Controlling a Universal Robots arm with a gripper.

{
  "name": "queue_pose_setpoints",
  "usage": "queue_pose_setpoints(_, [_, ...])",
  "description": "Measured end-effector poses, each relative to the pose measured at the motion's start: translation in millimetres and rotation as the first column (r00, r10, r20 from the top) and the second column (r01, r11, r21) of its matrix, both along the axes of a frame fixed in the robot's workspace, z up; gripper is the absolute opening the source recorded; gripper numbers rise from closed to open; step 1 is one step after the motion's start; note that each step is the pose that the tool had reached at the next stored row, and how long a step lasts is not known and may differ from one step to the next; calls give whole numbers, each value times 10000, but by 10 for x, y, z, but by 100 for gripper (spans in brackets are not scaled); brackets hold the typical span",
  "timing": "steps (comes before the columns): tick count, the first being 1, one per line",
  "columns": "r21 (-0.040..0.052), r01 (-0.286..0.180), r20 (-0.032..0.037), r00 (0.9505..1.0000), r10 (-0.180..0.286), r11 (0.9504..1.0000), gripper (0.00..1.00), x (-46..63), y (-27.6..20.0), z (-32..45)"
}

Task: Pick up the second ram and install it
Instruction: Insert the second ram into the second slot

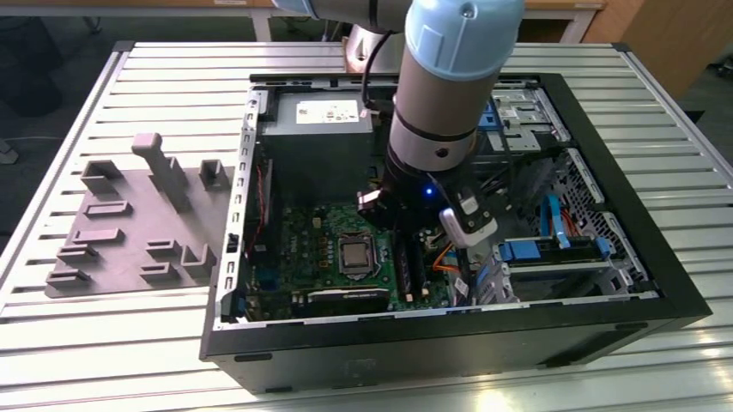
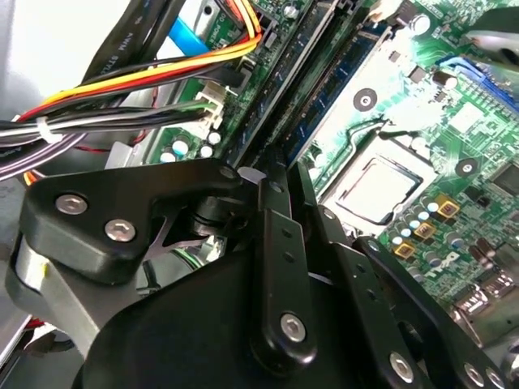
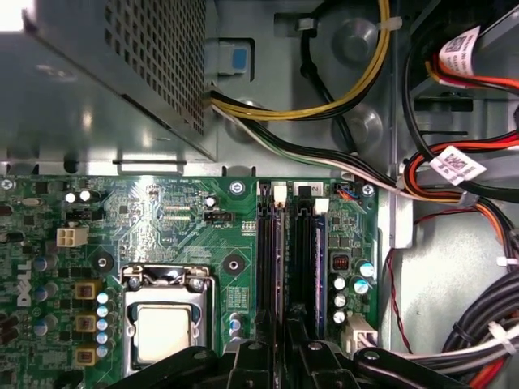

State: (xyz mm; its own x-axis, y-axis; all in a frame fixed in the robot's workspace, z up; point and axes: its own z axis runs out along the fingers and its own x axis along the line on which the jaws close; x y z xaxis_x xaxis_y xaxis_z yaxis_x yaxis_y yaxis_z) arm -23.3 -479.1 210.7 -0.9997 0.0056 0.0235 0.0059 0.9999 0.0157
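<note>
The second ram (image 3: 319, 259), as far as I can judge, is one of the two sticks I can make out, the one in line with the gripper's fingers. It stands on edge in a black slot at the side of the motherboard (image 3: 186, 219), where a stick belongs once it is seated.

In the exterior view the arm (image 1: 441, 103) reaches straight down into the open computer case (image 1: 435, 352), which lies on its side on the slatted table (image 1: 172, 69). That posture puts the board face-up under the tool. The gripper (image 1: 403, 245) is low among the slots here, but the stick itself is hidden. A grey holder tray (image 1: 126, 223) sits on the table, toward the exterior view's left of the case.

In the second wrist view the black links of the gripper (image 2: 272, 170) narrow to a point right at the near end of the slots. The second ram (image 2: 340, 85) runs away from it, along that line. Bundled cables (image 2: 122, 81) lie off to one side, and the processor (image 2: 373, 182) lies to the other.

The first wrist view looks squarely down the slots. It shows the grey power supply box (image 3: 105, 81) beyond them. The gripper (image 3: 293, 328) is over the slots' near end, with the stick in line with it. The gripper is partly open, but whether it is clamped on a stick cannot be told from any view.
</note>
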Motion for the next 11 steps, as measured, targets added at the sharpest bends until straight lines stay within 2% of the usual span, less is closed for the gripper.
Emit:
queue_pose_setpoints(7, [0,0,-1,10000,0,10000,22,0,0,188])
queue_pose_setpoints(11, [2,0,-6,10000,0,10000,20,0,0,200])
